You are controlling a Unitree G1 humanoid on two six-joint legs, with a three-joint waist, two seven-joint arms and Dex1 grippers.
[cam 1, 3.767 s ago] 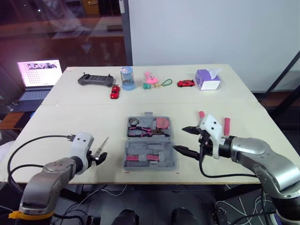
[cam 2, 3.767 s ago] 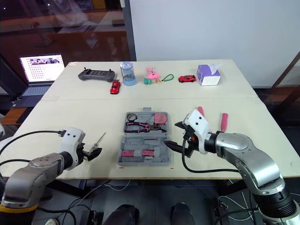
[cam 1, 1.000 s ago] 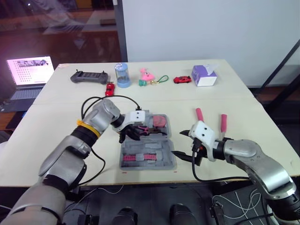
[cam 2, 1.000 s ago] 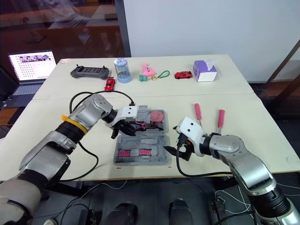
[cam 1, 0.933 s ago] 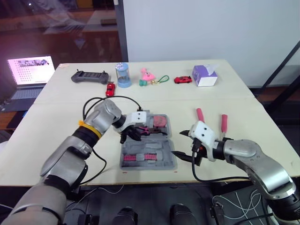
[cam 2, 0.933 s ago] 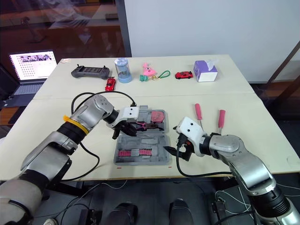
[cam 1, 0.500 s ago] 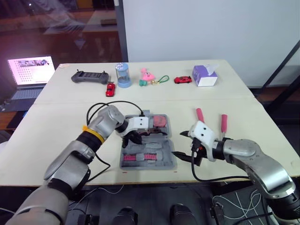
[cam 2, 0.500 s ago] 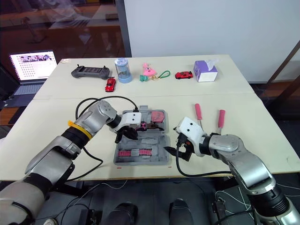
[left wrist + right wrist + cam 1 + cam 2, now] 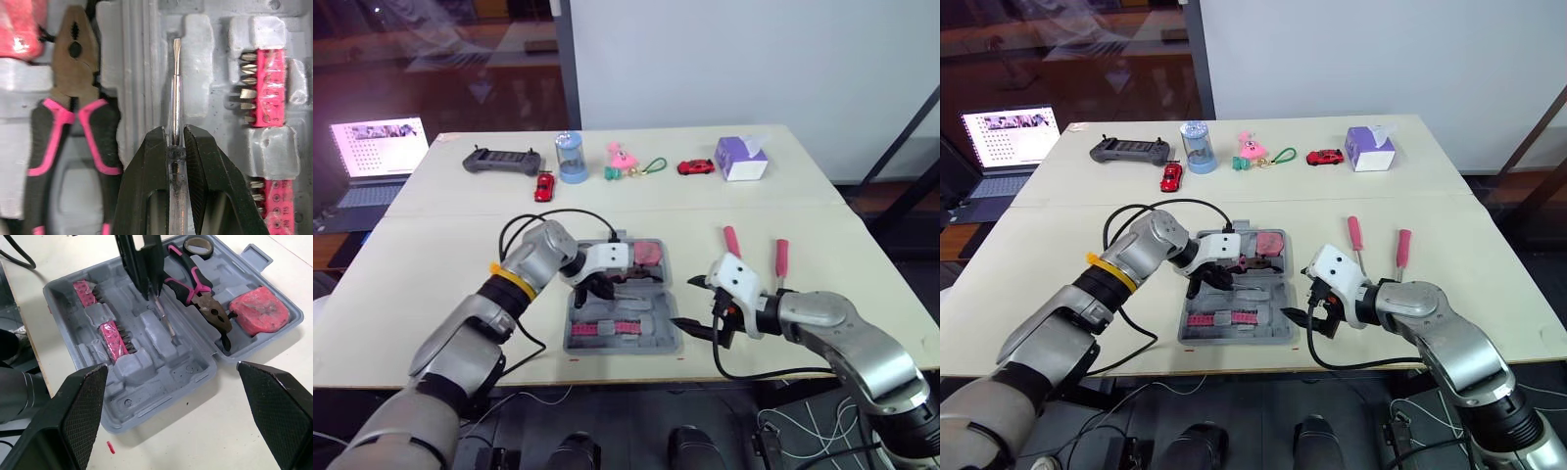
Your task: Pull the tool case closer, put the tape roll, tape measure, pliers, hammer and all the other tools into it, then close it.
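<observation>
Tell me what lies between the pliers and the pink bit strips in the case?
A flat-blade screwdriver, clamped in the left gripper, as the left wrist view shows.

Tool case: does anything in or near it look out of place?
Nothing looks spilled or damaged. Two pink-handled tools lie on the table right of the open tool case, not in it. The left gripper pinches a bare screwdriver shaft over the case.

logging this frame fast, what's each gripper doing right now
left gripper: jaws closed on the flathead screwdriver, over the tool case
right gripper: jaws open, holding nothing
</observation>
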